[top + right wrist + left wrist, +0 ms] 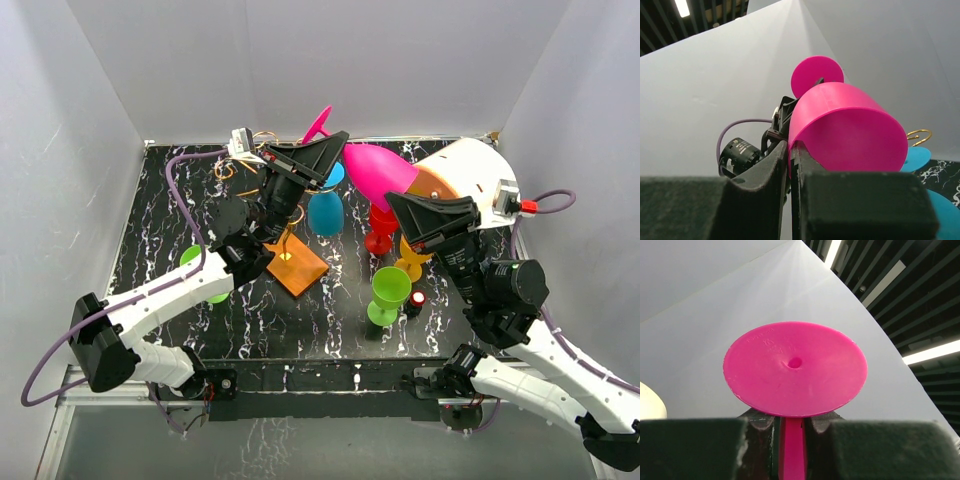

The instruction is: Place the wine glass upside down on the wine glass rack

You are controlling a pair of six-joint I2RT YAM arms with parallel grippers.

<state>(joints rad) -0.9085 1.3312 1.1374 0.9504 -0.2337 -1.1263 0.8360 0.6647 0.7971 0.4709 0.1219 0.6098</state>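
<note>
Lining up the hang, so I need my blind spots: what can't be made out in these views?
Top view: the left arm covers much of the top of the wine glass rack; free hooks cannot be told.
Left wrist view: only the pink wine glass foot and stem show against the wall; the rack is out of frame.
Right wrist view: the bowl fills the middle of the frame; only one gold curl shows, near the right edge.

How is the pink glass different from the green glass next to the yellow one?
The pink glass lies sideways in the air; the green glass stands upright on the table. The left gripper and right gripper hold the pink glass; neither holds the green glass. Both have a stem and round foot.
</note>
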